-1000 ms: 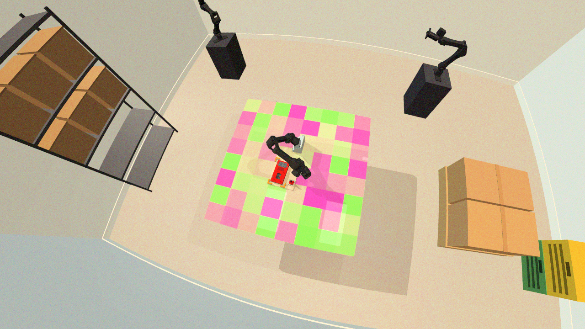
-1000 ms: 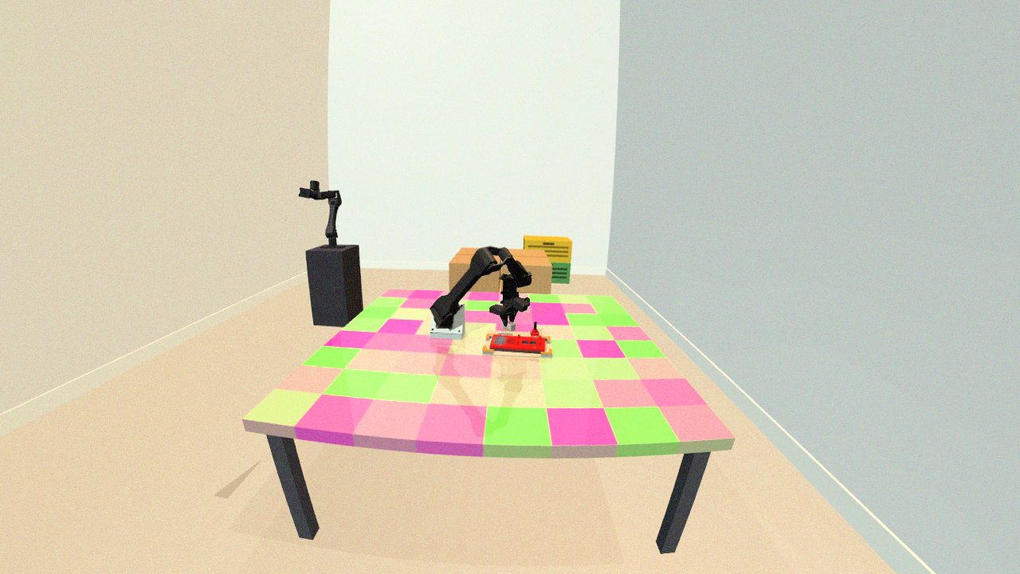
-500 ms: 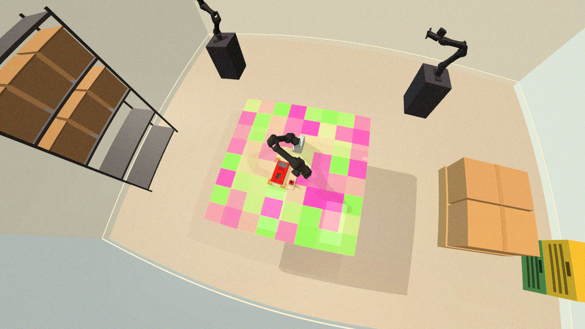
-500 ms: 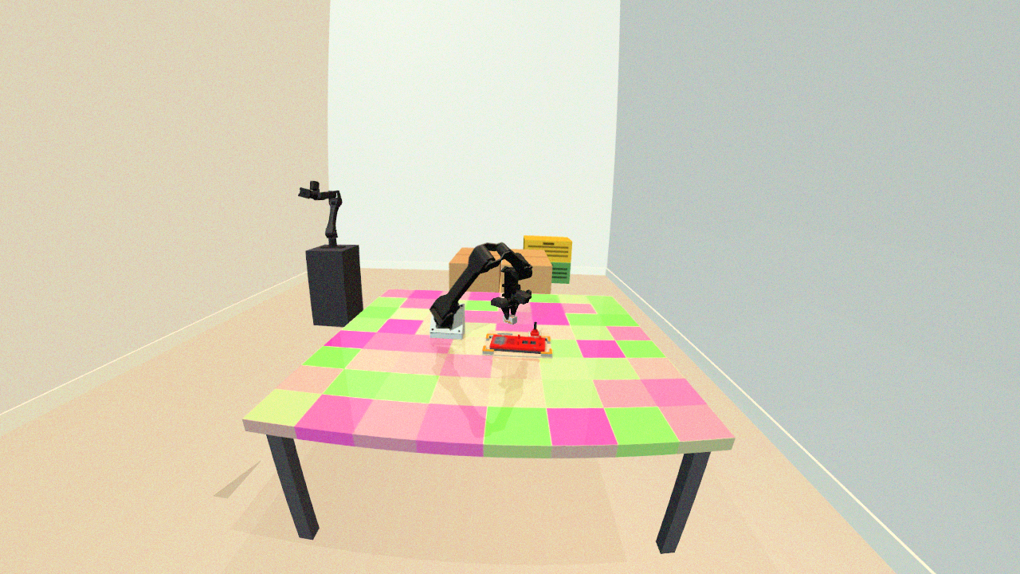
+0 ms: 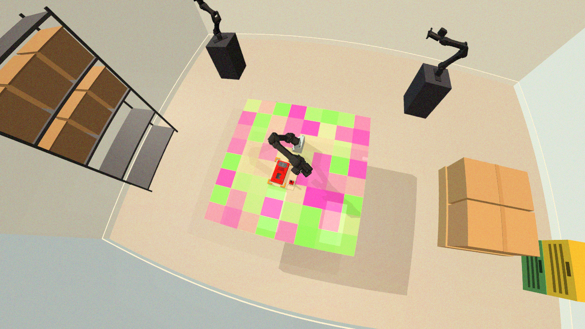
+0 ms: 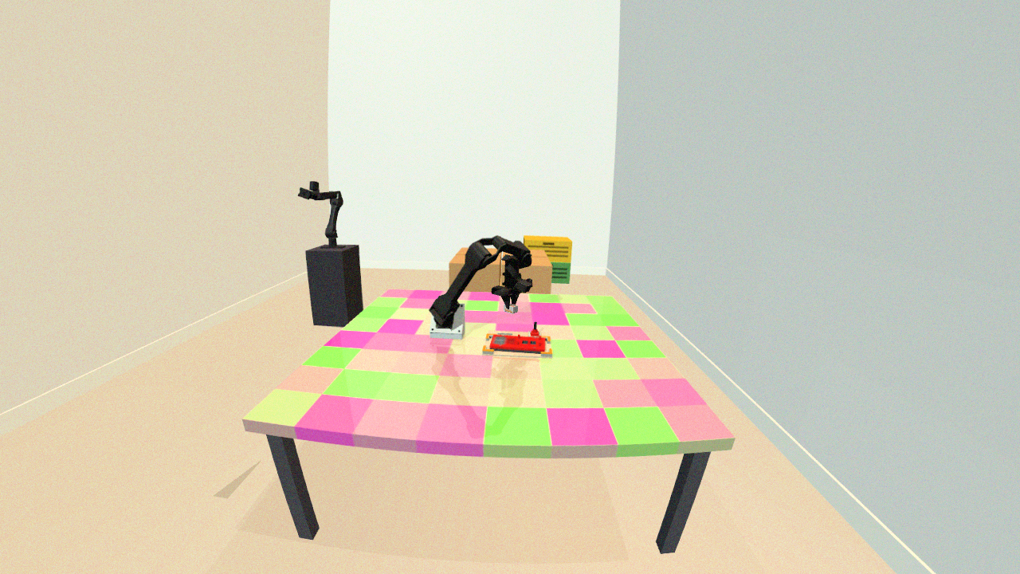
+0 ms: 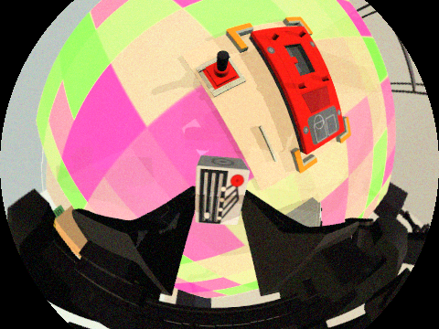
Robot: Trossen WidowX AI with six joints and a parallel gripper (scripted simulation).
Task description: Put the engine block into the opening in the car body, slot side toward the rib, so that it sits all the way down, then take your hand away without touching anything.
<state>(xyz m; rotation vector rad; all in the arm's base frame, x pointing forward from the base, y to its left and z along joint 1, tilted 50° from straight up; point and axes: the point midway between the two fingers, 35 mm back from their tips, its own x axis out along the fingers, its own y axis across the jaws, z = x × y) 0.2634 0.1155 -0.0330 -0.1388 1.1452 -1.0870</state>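
Note:
My gripper (image 6: 511, 308) (image 7: 219, 193) is shut on the engine block (image 6: 512, 309) (image 7: 222, 188), a small pale block with dark slots and a red dot on one face. The block is held above the table beside the car body. In the top view the arm hides the block. The red car body (image 5: 284, 173) (image 6: 515, 343) (image 7: 294, 100) lies flat. Its opening (image 7: 305, 65) shows as a dark rectangle with a small red rib at one side in the wrist view. The opening is empty.
Orange corner brackets (image 7: 240, 35) surround the car body. A black knob (image 7: 222, 60) stands on a red base on a pale square plate, near one end of the body. A thin pale strip (image 7: 267, 143) lies between the block and the body.

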